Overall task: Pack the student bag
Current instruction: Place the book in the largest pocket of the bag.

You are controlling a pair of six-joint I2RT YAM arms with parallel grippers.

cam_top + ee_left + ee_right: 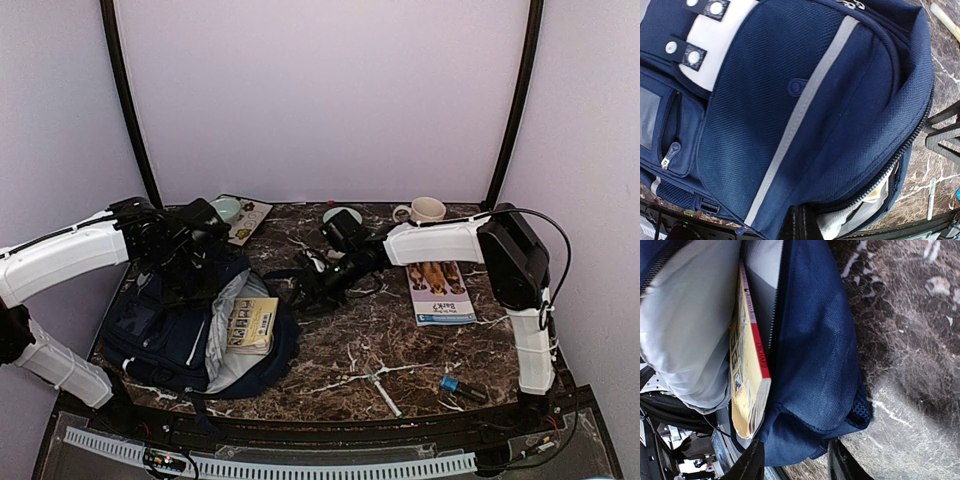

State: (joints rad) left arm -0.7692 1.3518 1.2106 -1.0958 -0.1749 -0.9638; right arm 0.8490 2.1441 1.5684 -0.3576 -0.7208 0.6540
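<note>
Your student bag is matt, coarse-woven cloth, its lining smooth; the book is paper, the table glossy marbled stone.

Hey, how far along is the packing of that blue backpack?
Done: a yellow paperback book lies inside the open navy blue fabric backpack. In hand: left gripper pinches the backpack's rim; right gripper stands open beside it. Left: probably the dog-cover booklet and white pen, on the dark marble table.

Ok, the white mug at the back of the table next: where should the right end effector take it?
Probably the rim, from straight above. The white mug stands upright, mouth open, so one finger goes inside, one outside. Take the wall away from the handle, which points left in the top view.
</note>
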